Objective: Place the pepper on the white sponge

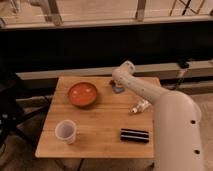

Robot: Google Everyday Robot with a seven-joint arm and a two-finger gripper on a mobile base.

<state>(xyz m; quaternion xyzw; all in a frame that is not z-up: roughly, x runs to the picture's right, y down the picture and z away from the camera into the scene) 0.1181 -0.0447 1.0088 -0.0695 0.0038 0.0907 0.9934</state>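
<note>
The white arm reaches from the lower right to the far middle of the wooden table [100, 117]. Its gripper [116, 84] points down at the table's back edge, mostly hidden behind the wrist. A small dark red bit, the pepper [111, 81], shows just left of the gripper. I cannot tell whether it is held. The pale bluish-white sponge [119, 90] lies on the table right below the gripper, partly covered by it.
An orange-red bowl [82, 94] sits at the back left. A translucent white cup [66, 131] stands at the front left. A black ribbed block [134, 135] lies at the front right. A small pale object [140, 106] lies under the arm.
</note>
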